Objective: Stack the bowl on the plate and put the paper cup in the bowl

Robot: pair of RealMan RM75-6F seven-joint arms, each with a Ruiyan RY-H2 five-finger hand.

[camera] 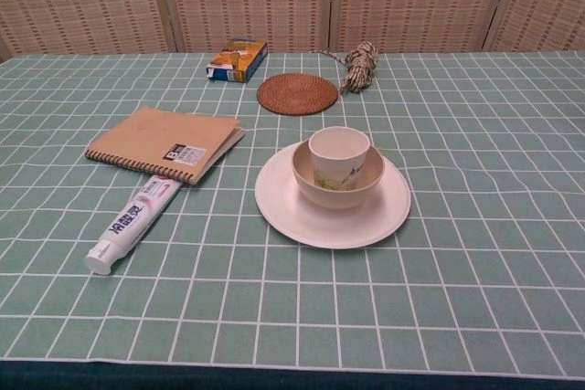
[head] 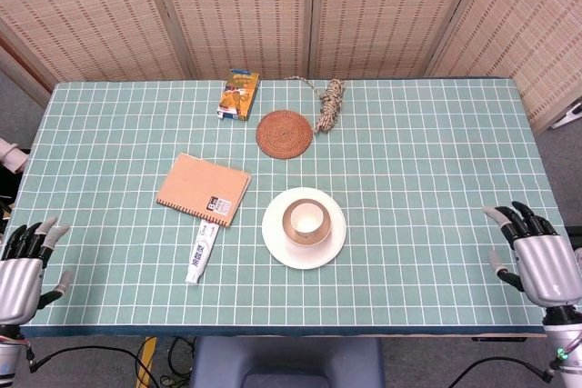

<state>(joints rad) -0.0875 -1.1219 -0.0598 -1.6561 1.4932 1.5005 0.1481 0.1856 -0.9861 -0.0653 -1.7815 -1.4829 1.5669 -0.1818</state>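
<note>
From the head view I see both of my hands at the near corners of the bench (head: 436,134): the left hand (head: 18,270) at about 8 o'clock from the plate (head: 332,241) and the right hand (head: 541,261) at about 4 o'clock, each with its fingers released and spread, holding nothing. The chest view shows neither hand (only the bench top and the things on it). What the chest view gives me better is the stack from the side: the paper cup (camera: 339,156) stands upright inside the bowl (camera: 311,184), and the bowl sits centred on the plate. At 9 o'clock from the plate lies a notebook (head: 204,188), with a toothpaste tube (head: 200,255) just below it. At 12 o'clock I see a woven coaster (head: 284,134), a twine bundle (head: 331,102) and a small box (head: 238,94).
</note>
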